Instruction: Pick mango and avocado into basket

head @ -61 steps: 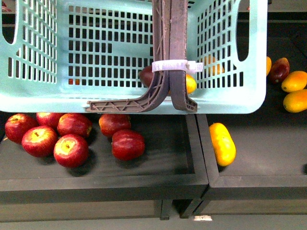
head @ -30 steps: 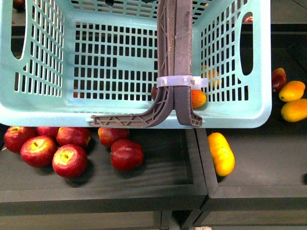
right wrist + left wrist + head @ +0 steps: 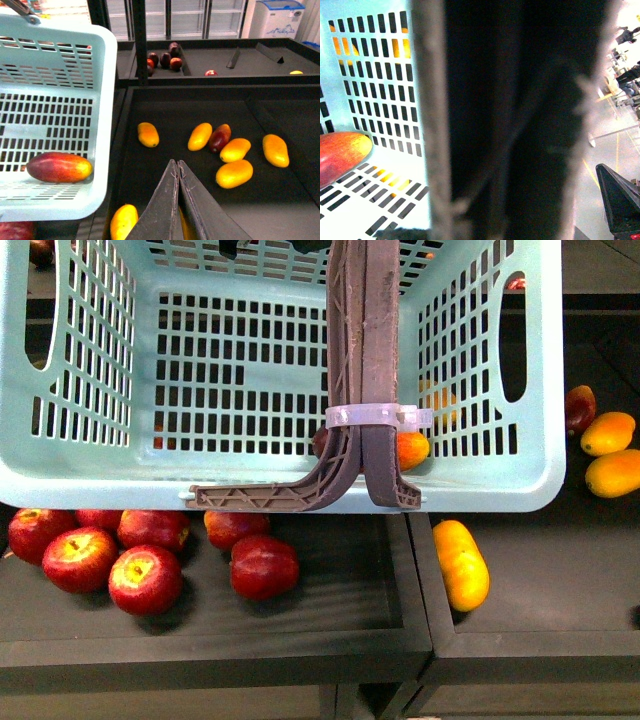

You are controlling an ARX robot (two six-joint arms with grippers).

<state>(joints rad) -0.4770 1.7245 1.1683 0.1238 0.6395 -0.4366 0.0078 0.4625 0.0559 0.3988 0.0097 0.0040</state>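
Right wrist view showed you the mango lying inside the basket, right hand clenched on nothing. Your left hand gripped the brown handles.

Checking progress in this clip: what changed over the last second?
In the front view the basket has slid down the picture, showing more of its inside. The apples shifted down less, so the camera likely moved too. The mango lies in the basket as before. Nothing visibly gripped or released.

right hand hovers, jaws pressed together, empty.
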